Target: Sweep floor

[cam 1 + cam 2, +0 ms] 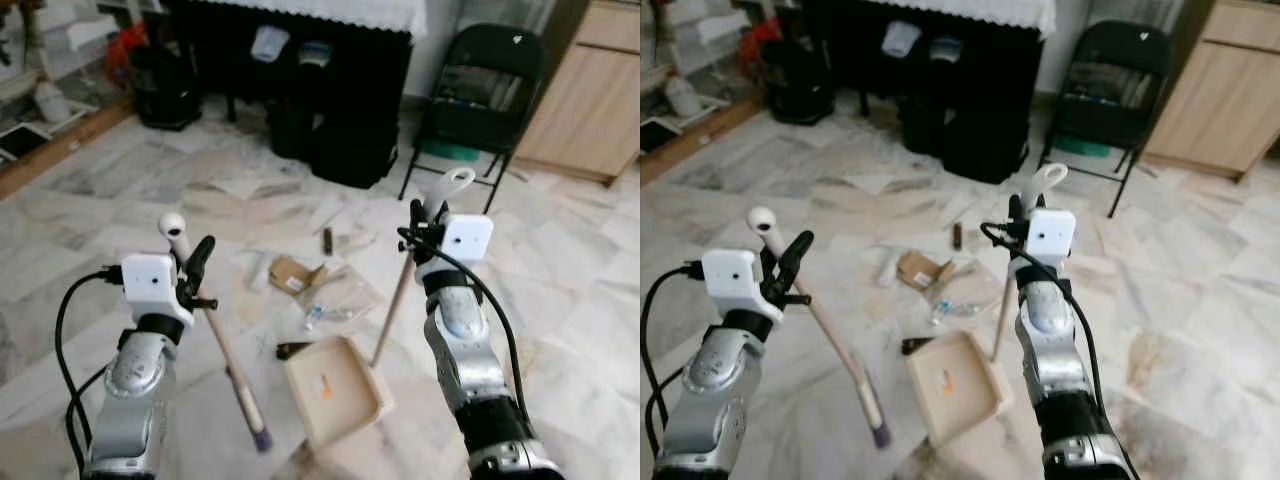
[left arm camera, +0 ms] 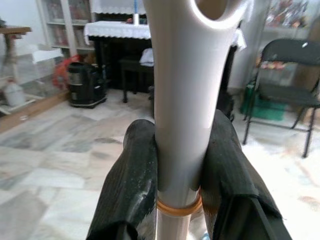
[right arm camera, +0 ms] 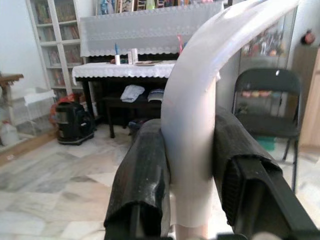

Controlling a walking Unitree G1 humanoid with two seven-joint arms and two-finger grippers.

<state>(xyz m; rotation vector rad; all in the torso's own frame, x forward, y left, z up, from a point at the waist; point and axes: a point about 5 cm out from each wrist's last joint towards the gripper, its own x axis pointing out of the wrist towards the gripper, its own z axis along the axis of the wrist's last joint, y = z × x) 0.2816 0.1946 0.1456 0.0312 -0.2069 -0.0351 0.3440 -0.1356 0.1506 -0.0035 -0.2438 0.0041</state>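
Note:
My left gripper (image 1: 196,268) is shut on the white top of a broom handle (image 2: 180,100). The wooden stick slants down to its dark lower end (image 1: 261,436) on the floor. My right gripper (image 1: 424,228) is shut on the white looped grip (image 3: 192,115) of a dustpan handle. That stick runs down to the beige dustpan (image 1: 335,390), which lies on the floor between my arms. Just beyond the pan lies litter: a cardboard scrap (image 1: 290,273), a clear plastic wrapper (image 1: 336,300), a small brown bottle (image 1: 327,240) and a dark piece (image 1: 293,349).
The floor is pale marble tile. A black folding chair (image 1: 482,100) stands at the back right beside a wooden cabinet (image 1: 595,90). A black piano under a lace cloth (image 1: 300,50) is at the back, with dark bags beneath it. A black vacuum cleaner is back left.

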